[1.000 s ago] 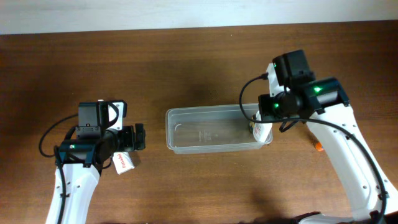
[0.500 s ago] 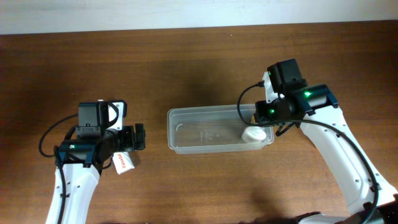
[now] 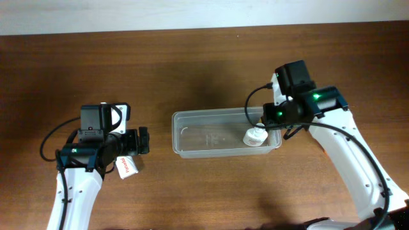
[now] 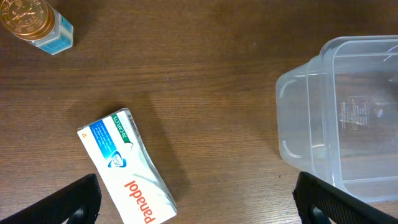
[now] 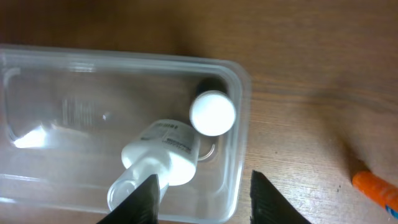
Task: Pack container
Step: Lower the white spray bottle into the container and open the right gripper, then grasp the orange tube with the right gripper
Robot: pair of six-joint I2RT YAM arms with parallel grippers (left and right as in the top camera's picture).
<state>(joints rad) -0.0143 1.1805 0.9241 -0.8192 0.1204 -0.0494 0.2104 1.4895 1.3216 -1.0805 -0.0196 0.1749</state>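
Container [image 3: 217, 114] at table middle, long sides parallel to far edge. White bottle [image 3: 254, 137] lies on side inside, at container's right end. Beside it, white round cap [image 5: 212, 113] of second item, facing up. Right tool [image 5: 205, 202] above that end, fingers spread, gripping nothing. Left tool [image 4: 202, 202] toward left edge, spread wide, empty. Panadol box [image 4: 127, 171] flat on table [image 4: 205, 56] below it. Gold-capped bottle [image 4: 31, 18] near box. Orange object [image 5: 376, 190] on table right of container.
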